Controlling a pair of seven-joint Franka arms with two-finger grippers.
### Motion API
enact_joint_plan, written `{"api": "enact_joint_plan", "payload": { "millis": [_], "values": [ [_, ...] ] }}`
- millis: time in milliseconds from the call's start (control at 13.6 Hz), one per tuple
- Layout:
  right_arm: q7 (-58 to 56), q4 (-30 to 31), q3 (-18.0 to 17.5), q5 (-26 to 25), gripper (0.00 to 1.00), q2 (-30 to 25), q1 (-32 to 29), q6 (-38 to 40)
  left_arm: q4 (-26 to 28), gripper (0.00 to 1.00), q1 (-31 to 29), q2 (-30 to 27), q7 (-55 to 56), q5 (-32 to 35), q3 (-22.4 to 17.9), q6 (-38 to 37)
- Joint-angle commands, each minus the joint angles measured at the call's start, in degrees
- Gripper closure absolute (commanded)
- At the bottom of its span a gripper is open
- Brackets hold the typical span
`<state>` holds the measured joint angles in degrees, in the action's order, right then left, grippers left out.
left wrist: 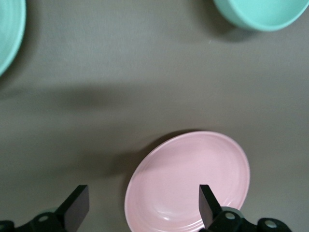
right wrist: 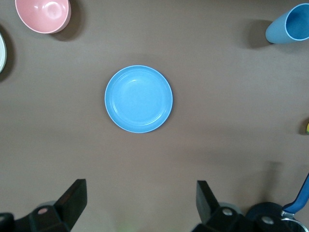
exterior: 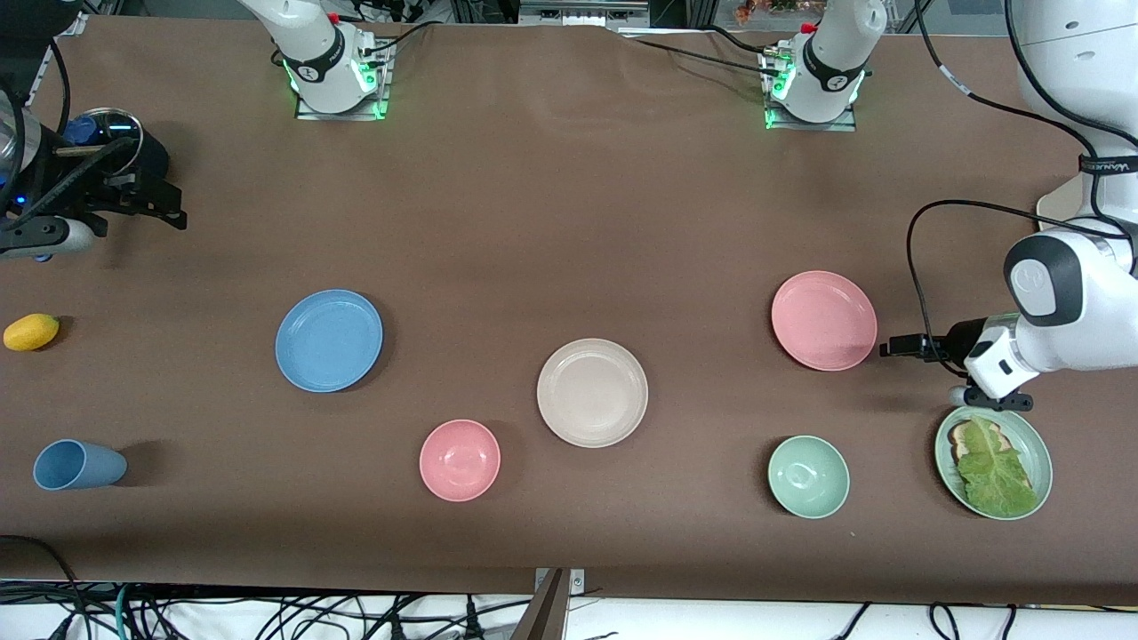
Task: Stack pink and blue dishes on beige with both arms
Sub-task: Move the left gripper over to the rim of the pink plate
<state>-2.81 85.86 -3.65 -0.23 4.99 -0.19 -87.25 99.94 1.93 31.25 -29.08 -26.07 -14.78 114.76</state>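
Pink plate (exterior: 823,320) just beside open left claw (exterior: 889,348), untouched.

The left wrist view's edge cuts the pink plate (left wrist: 188,181) between the jaws. It also crops the green bowl (left wrist: 260,13) and green plate (left wrist: 9,34).

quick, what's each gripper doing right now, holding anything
Left gripper: jaws open, empty, beside the pink plate.
Right gripper: jaws open, empty, up above the table with the blue plate in view.
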Motion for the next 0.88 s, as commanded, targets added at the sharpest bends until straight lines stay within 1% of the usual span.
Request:
{"api": "enact_joint_plan", "payload": {
  "millis": [0,367,441,588,808],
  "values": [
    [0.3,-0.9,-0.3,-0.5,0.00,0.3,-0.3,0.1,7.4,0.00,0.4,-2.2,-6.8,-4.8,-0.2,5.1],
    [0.3,-0.9,-0.3,-0.1,0.00,0.3,-0.3,-0.4,15.1,0.00,-0.5,-2.1,-19.1,-13.7,-0.3,11.4],
    [0.3,-0.9,-0.3,-0.1,0.00,0.3,-0.3,-0.4,16.2,0.00,-0.4,-2.1,-20.7,-15.0,-1.1,12.1],
    [0.3,-0.9,-0.3,-0.1,0.00,0.3,-0.3,-0.7,19.0,0.00,0.2,-3.5,-21.5,-16.1,-1.9,12.5],
    [0.3,-0.9,-0.3,-0.1,0.00,0.3,-0.3,-0.7,23.3,0.00,0.7,-5.4,-21.5,-16.9,-2.0,16.2]
  ]
}}
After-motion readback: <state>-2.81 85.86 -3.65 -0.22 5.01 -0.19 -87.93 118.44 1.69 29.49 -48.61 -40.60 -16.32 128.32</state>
